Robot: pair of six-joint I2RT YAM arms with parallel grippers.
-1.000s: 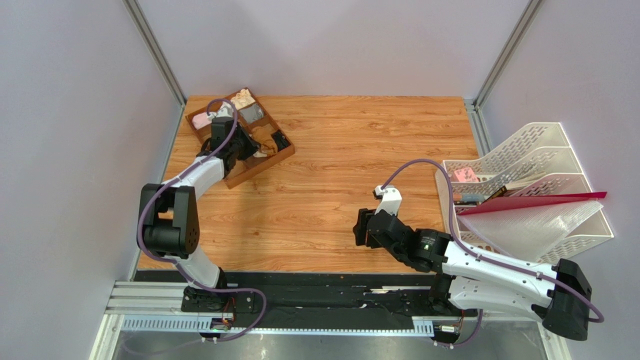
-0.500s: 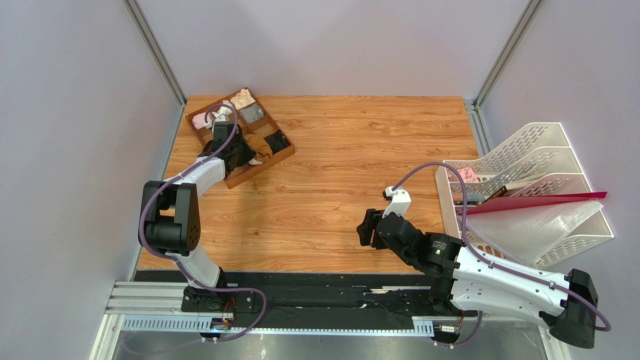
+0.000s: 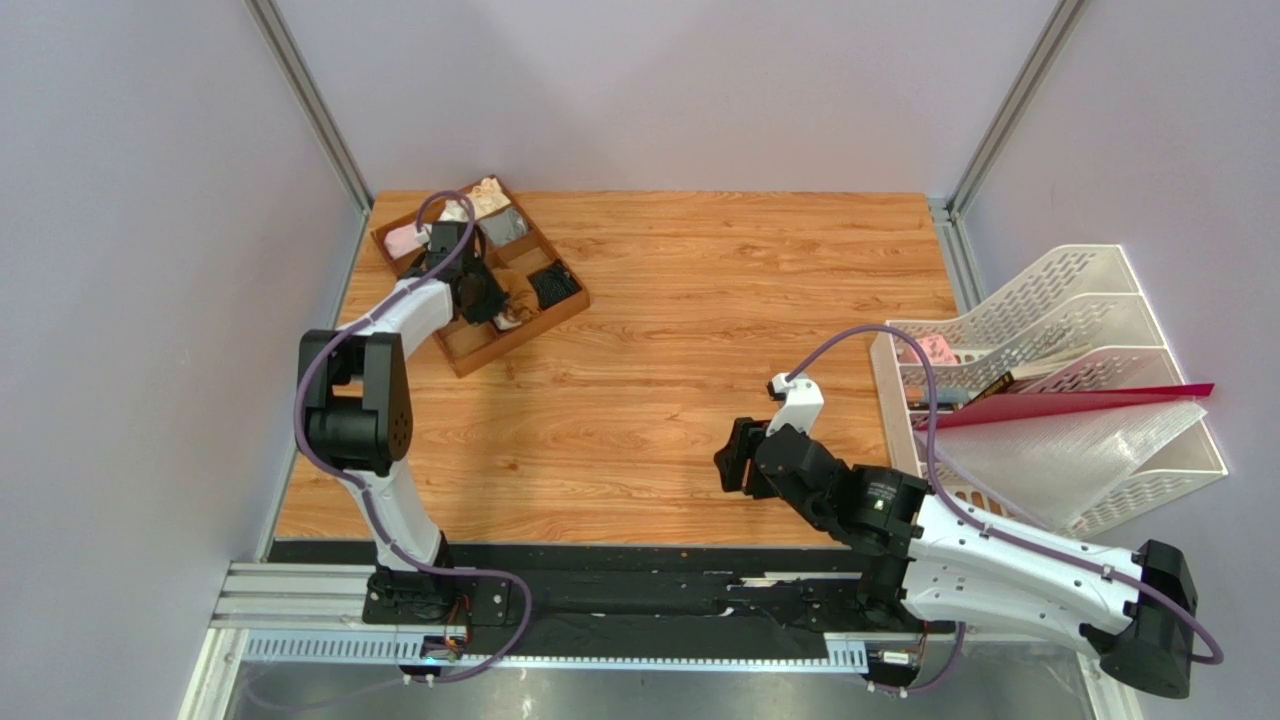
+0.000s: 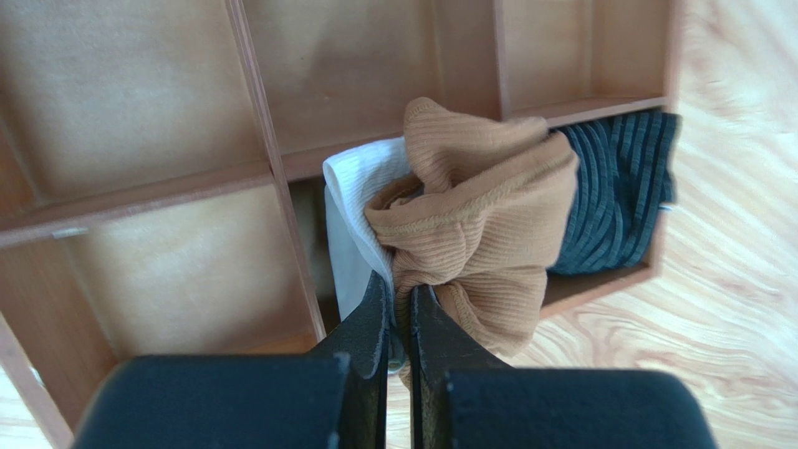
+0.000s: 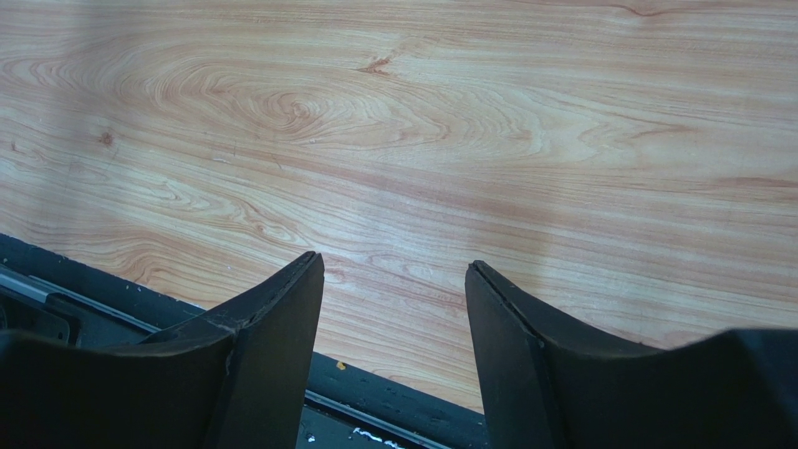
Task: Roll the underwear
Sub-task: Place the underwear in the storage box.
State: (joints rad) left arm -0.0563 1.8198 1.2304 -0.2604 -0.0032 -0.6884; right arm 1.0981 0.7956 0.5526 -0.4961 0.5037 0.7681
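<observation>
The underwear (image 4: 478,215) is a bunched brown ribbed garment with a cream-white band, held over the wooden divided box (image 4: 272,178). My left gripper (image 4: 401,313) is shut on its lower fold. In the top view the left gripper (image 3: 484,296) is over the box (image 3: 469,348) and a little of the brown underwear (image 3: 513,311) shows beside it. My right gripper (image 5: 393,281) is open and empty, low over the table near its front edge; in the top view the right gripper (image 3: 732,455) is at centre front.
The box holds a dark striped bundle (image 4: 613,201), plus pink (image 3: 401,239), cream (image 3: 484,197) and grey (image 3: 507,227) bundles. White file trays (image 3: 1052,360) with a red folder (image 3: 1067,405) stand at the right. The black front rail (image 5: 393,398) lies under the right gripper.
My left gripper has moved lower over the box with the brown underwear. My right arm shifted slightly to the right a second ago and has since stayed still.
</observation>
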